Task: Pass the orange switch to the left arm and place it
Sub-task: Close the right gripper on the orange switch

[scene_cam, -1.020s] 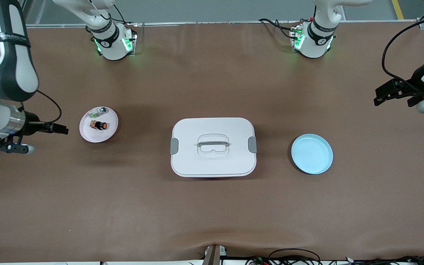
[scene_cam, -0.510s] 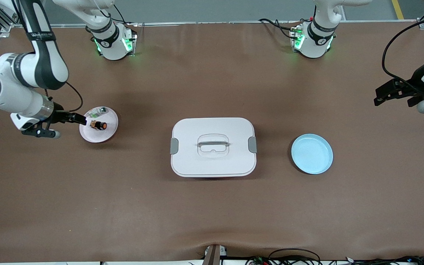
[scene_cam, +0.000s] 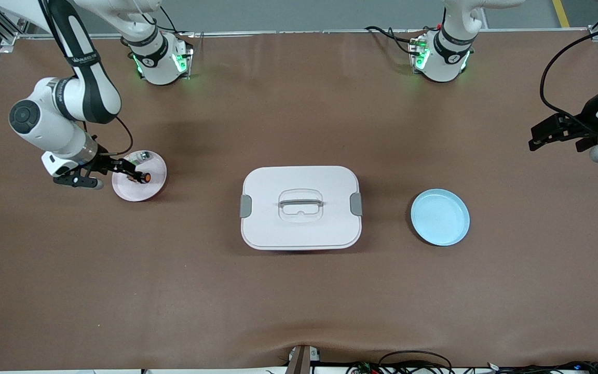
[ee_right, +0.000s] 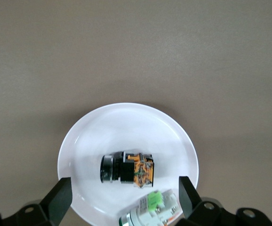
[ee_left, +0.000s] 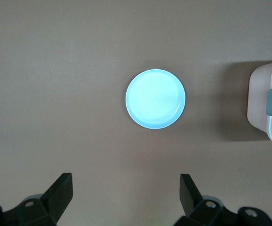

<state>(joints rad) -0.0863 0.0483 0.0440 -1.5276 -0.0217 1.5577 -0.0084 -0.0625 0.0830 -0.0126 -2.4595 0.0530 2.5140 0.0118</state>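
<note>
Toward the right arm's end of the table, the pink plate (scene_cam: 140, 182) is partly covered in the front view by the right gripper (scene_cam: 134, 173), so that only the orange cap of the orange switch (scene_cam: 143, 177) is peeking out there; the right wrist view is showing the switch (ee_right: 126, 169) whole, lying on its side on the plate (ee_right: 103, 132), while the green-and-silver component (ee_right: 152, 209) beside it is running out of that picture's edge; the right arm's upper links are being cut off by the front view's top corner, and much of the left arm is lying outside its edge; the switch is sitting between the right gripper's (ee_right: 122, 197) two fingers as the wrist camera looks down on it, though whether they are touching it cannot be told; those fingers are standing wide apart and gripping nothing; the left gripper (scene_cam: 545, 136) is waiting over bare table at the left arm's end, likewise spread wide with nothing in it (ee_left: 126, 197), looking down on the blue plate (scene_cam: 439, 216); the box (scene_cam: 300, 207) is resting lidded between the two plates, well apart from both grippers.
</note>
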